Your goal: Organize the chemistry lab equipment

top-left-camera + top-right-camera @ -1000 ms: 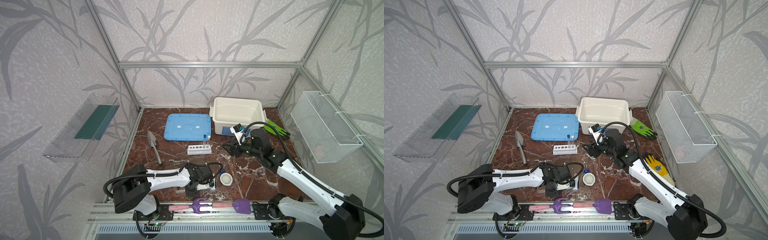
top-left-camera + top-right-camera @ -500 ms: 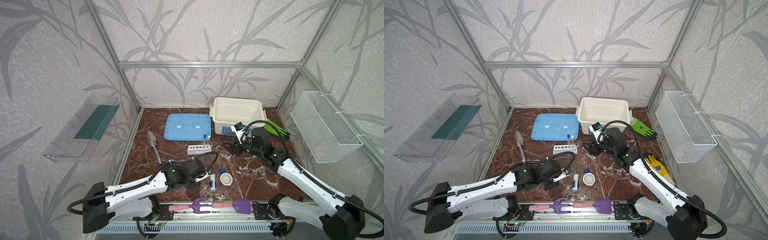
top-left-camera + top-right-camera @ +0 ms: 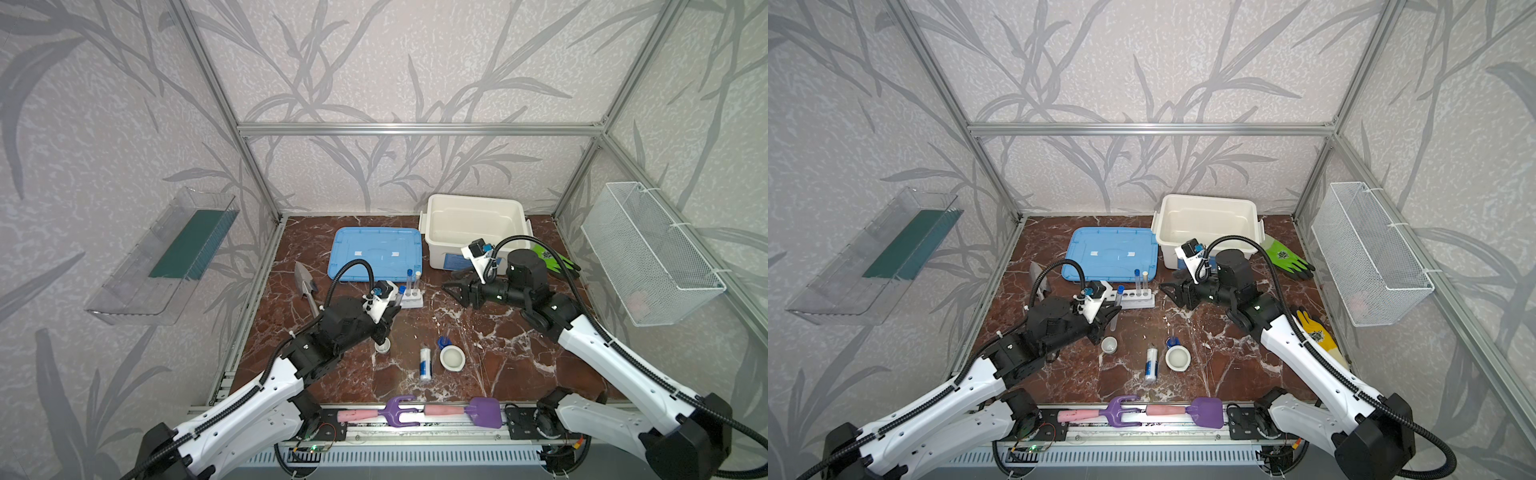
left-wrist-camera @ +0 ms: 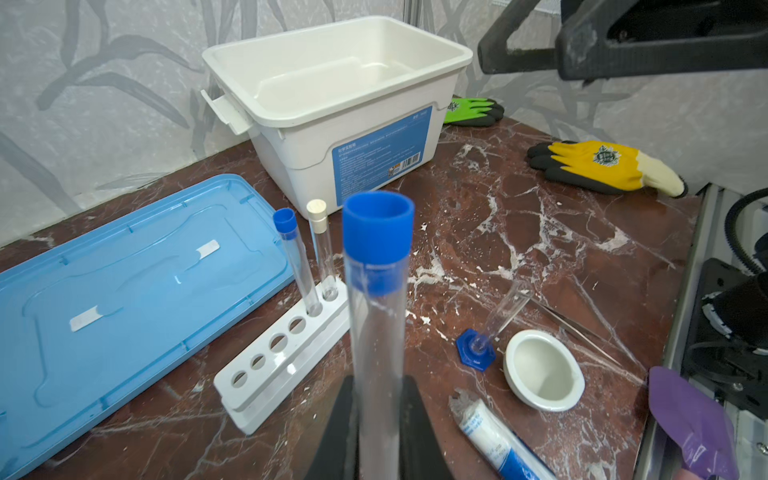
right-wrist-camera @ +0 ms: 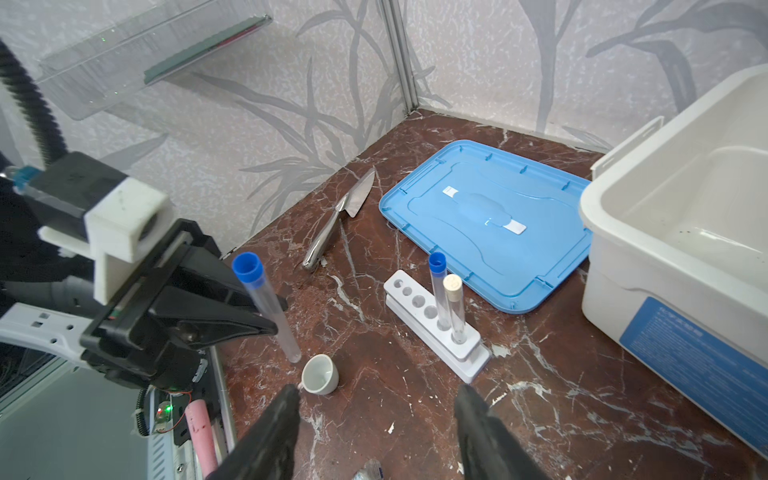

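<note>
One clear blue-capped test tube (image 4: 376, 332) is pinched in our left gripper (image 5: 270, 322), cap up and slightly tilted, its lower end hanging over the desk (image 3: 519, 365). Just nearer than that lies the small white cup (image 5: 319, 374), and just farther stands the white six-hole rack (image 5: 419, 309). In the rack's two right-end holes we see a second blue-capped tube (image 5: 438, 286) and a pale-stoppered tube (image 5: 455, 307), both upright; the other four holes are bare. Our right gripper (image 5: 378, 395) hovers right of the rack with its jaws spread, holding nothing. Toward the near edge, the white blue-labelled bottle (image 3: 424, 363) lies on its side. The white bowl (image 3: 452, 356) sits just to its right, with the small blue piece (image 3: 443, 342) at the bowl's far side.
</note>
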Robot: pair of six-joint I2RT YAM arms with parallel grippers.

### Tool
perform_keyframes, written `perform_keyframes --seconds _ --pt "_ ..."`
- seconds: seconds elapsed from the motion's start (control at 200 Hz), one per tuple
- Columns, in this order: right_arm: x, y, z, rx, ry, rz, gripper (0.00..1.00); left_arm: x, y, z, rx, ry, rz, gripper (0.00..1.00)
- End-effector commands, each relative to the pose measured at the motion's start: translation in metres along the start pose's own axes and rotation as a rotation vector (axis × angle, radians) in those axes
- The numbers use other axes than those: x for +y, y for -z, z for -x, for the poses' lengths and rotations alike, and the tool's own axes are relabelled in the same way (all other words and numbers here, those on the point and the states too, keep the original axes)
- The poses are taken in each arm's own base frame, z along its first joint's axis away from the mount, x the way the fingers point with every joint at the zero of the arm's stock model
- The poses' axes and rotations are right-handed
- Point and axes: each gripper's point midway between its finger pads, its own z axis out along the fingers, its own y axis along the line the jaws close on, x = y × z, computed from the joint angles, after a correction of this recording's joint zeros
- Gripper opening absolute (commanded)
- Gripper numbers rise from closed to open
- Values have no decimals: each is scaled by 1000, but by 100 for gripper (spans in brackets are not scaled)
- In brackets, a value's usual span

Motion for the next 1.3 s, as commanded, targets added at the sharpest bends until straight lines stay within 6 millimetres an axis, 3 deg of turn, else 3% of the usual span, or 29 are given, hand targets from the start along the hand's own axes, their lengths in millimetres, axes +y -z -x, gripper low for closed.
perform_keyframes --seconds 0.0,0.25,0.48,0.655,0.755,0.975,1.295 --pt "33 10 29 -73 55 116 61 -13 -2 40 -169 50 -85 13" --pt "58 -14 28 -76 61 212 59 -23 -4 46 -191 44 -145 13" --pt "79 -30 32 -66 80 281 53 -24 -8 37 -173 38 -157 13" --pt "83 -39 30 -51 75 296 48 -26 -11 36 -171 33 -169 13" --pt "85 -41 31 -48 79 304 40 -27 -13 36 -170 29 -173 13" --pt "84 -48 26 -25 77 302 36 -27 -12 39 -182 24 -175 13" --pt "83 -47 26 -22 73 286 19 -25 -13 40 -195 22 -161 14"
